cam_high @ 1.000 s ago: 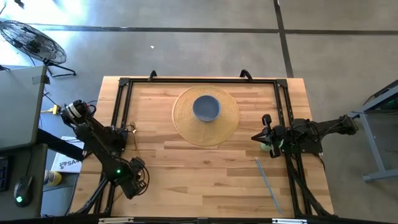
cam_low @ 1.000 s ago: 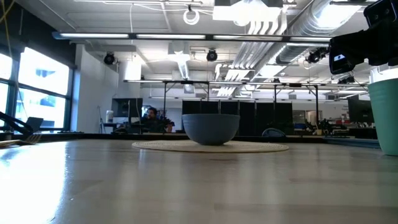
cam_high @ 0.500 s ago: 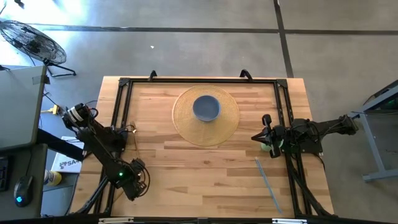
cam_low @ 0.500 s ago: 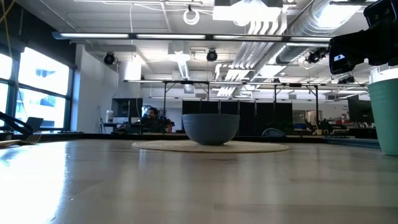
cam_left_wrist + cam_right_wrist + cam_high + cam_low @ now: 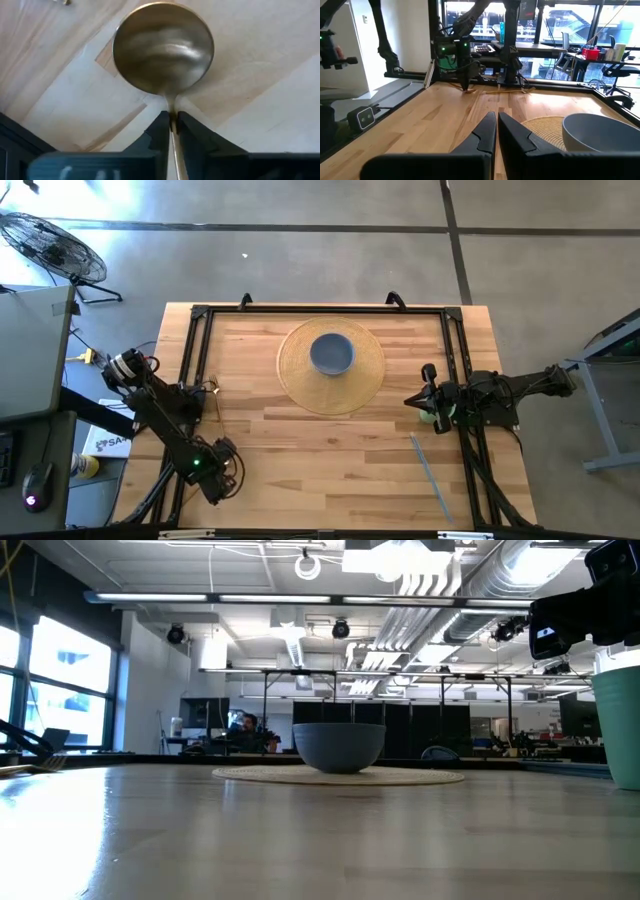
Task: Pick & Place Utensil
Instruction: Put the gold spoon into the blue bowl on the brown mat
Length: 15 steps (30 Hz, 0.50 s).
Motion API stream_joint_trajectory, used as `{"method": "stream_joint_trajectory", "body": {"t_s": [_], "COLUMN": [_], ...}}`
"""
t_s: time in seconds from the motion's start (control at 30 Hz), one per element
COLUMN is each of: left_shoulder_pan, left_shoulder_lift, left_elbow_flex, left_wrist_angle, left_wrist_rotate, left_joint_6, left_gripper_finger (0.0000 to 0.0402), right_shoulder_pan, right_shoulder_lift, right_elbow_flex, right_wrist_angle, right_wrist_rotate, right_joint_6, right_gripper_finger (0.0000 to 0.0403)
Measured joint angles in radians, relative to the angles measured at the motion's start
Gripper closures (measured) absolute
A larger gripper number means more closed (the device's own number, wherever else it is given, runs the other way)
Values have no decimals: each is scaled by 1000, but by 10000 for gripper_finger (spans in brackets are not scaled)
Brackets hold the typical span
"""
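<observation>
The left gripper (image 5: 171, 122) is clenched on the thin neck of a brass-coloured spoon (image 5: 163, 47), its two dark fingers (image 5: 159, 131) pressed close either side of the handle just below the round bowl, which faces up from the wooden table (image 5: 330, 460) underneath. In the high view that gripper (image 5: 222, 472) sits low near the table's edge at about eight o'clock from the table's middle, with the left arm running back toward the left rail. The right gripper (image 5: 497, 120) has its fingers drawn together with only a slim gap and nothing between them; in the high view it (image 5: 412, 400) waits at about three o'clock, beside a green cup (image 5: 620, 725). A grey-blue bowl (image 5: 332, 353) stands in the middle of a round woven mat (image 5: 368, 375) at twelve o'clock. A long grey strip (image 5: 431, 478) lies on the table at about four o'clock
</observation>
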Motion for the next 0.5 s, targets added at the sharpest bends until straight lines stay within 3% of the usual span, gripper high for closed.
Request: {"method": "stream_joint_trajectory", "body": {"t_s": [0.33,0.5], "left_shoulder_pan": [29,120], "left_shoulder_lift": [1,7], "left_elbow_flex": [-1,12], "left_wrist_angle": [-1,28], "left_wrist_rotate": [-149,-323], "left_joint_6": [163,343], "left_gripper_finger": [381,396], "right_shoulder_pan": [0,0], "right_shoulder_lift": [0,0], "right_elbow_flex": [0,0], "right_wrist_angle": [0,0], "right_wrist_rotate": [0,0], "right_joint_6": [0,0], "right_gripper_finger": [391,391]}}
